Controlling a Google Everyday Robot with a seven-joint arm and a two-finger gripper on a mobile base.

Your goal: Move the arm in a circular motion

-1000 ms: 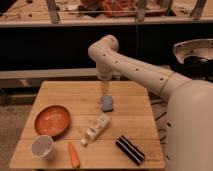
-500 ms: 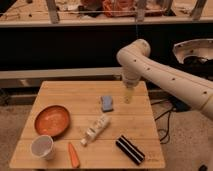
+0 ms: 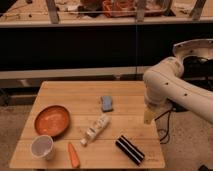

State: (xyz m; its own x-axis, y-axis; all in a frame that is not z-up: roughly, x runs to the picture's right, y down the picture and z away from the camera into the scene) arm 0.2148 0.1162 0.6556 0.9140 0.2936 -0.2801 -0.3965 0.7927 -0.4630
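My arm (image 3: pixel 172 87) is cream-white with thick rounded segments and small dark dots. It reaches in from the right and bends down over the right edge of the wooden table (image 3: pixel 75 95). The gripper (image 3: pixel 148 117) is the narrow tan tip, hanging above the table's right side, to the right of the white bottle (image 3: pixel 96 129) and behind and to the right of the black striped box (image 3: pixel 130 149). It holds nothing that I can see.
On the table lie a blue-grey sponge (image 3: pixel 106 103), an orange bowl (image 3: pixel 51 120), a white cup (image 3: pixel 42 147) and a carrot (image 3: pixel 73 154). A dark shelf unit (image 3: pixel 90 45) stands behind the table. Cables (image 3: pixel 167 122) hang at the right.
The arm has swung from above the sponge at the table's middle to the right and toward the front. The gripper now hangs over the right edge. The objects have not moved.
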